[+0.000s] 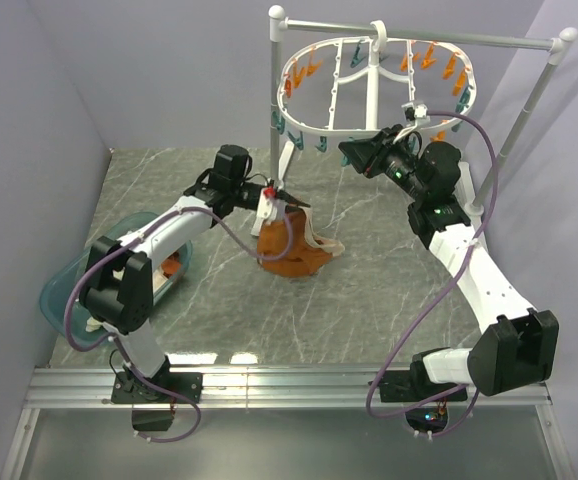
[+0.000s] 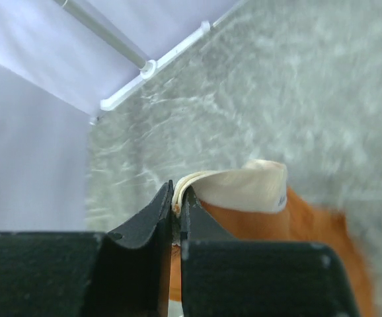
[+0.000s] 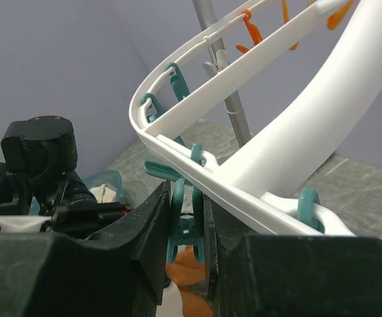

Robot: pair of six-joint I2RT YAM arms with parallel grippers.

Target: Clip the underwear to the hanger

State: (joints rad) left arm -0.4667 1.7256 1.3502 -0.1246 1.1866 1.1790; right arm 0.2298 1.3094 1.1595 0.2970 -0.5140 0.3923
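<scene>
The rust-orange underwear point(image 1: 291, 252) with a cream waistband hangs from my left gripper point(image 1: 275, 196), its lower part resting on the table. In the left wrist view the left gripper point(image 2: 176, 201) is shut on the cream waistband point(image 2: 244, 186). The white oval hanger point(image 1: 369, 128) hangs from a pole stand at the back. My right gripper point(image 1: 353, 154) is at the hanger's front rim. In the right wrist view the right gripper point(image 3: 186, 211) is shut on a teal clothespin point(image 3: 186, 221) under the white hanger rim point(image 3: 197, 162), pressing its handles together.
A teal bin point(image 1: 89, 300) with more garments sits at the left. The grey-white pole stand point(image 1: 529, 110) rises at the back right and its crossbar point(image 1: 419, 35) carries the hanger. Teal and orange clothespins point(image 1: 304, 68) ring the hanger.
</scene>
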